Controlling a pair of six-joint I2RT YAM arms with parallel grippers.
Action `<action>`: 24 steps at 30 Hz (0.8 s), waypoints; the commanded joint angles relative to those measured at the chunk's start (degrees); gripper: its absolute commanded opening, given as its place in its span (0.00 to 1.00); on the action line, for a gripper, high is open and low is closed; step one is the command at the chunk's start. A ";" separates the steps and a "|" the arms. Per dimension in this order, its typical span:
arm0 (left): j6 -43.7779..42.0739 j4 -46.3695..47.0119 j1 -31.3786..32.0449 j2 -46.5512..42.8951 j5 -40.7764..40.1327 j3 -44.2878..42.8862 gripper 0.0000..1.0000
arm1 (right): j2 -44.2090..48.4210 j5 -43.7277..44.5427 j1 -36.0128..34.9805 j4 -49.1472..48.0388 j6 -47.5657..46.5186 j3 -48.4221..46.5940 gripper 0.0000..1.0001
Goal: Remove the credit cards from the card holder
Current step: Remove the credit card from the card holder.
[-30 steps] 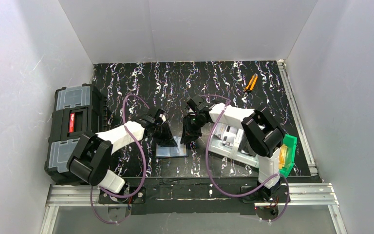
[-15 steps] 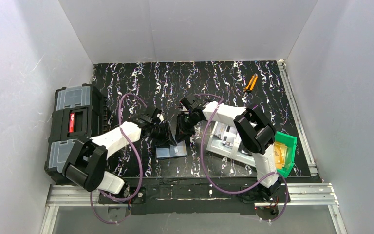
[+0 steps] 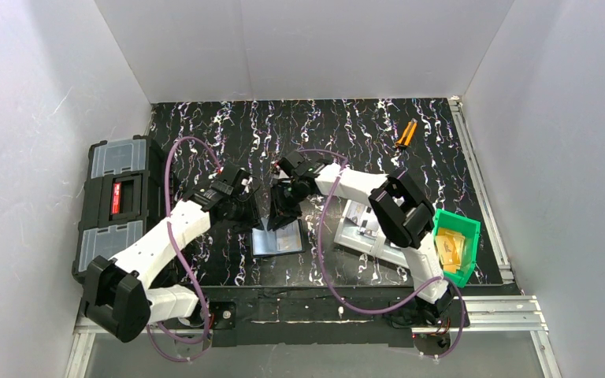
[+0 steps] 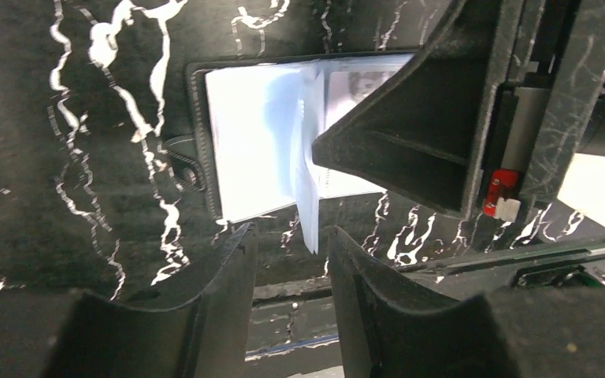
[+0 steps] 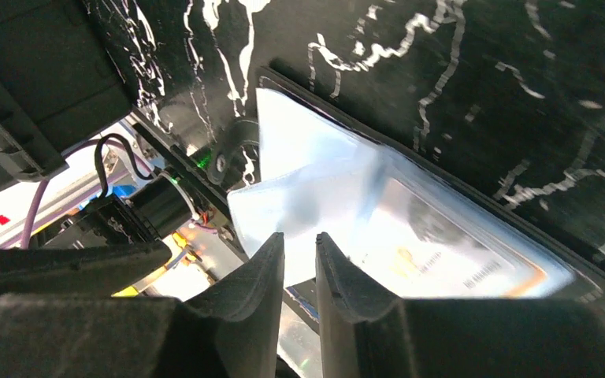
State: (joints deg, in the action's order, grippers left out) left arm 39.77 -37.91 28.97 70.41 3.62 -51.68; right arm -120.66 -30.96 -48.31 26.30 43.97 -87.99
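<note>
The card holder (image 3: pixel 278 240) lies open on the black marbled table, glossy pockets up. In the left wrist view it (image 4: pixel 256 150) shows one clear pocket leaf (image 4: pixel 307 185) standing on edge. My left gripper (image 4: pixel 291 240) is open just short of that leaf's tip, with nothing between its jaws. My right gripper (image 5: pixel 299 244) hangs over the holder (image 5: pixel 347 181) with its jaws narrowly apart. The raised leaf's edge reaches up to its tips, and I see no grip on it. A pale credit card (image 5: pixel 449 264) with print and an orange corner lies inside a pocket.
A big black toolbox (image 3: pixel 118 205) stands at the left edge. A grey bin (image 3: pixel 362 228) and a green bin (image 3: pixel 458 246) sit right of the holder, under the right arm. A small orange-handled tool (image 3: pixel 406 134) lies at the far right.
The left gripper has opened and risen, shifting slightly left, still over the holder's left edge. The right gripper has moved left over the holder, its jaws unchanged.
</note>
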 commanded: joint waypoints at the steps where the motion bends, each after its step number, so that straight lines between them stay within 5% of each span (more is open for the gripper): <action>1: -1.46 -6.92 -0.23 -2.57 -4.80 -2.06 0.35 | -3.42 -1.49 -2.09 1.21 0.29 -4.81 0.29; 12: -0.53 -4.93 -0.19 -0.60 0.81 -1.97 0.18 | -7.07 -1.91 -2.93 1.31 0.54 -6.93 0.29; 24: 3.20 0.06 -0.32 1.76 4.31 0.59 0.11 | 1.02 0.76 -0.58 4.23 -1.96 -5.89 0.30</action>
State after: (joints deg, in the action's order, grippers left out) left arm 41.43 -39.20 28.97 71.94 6.04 -51.94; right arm -125.75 -31.27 -50.43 28.58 43.79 -92.64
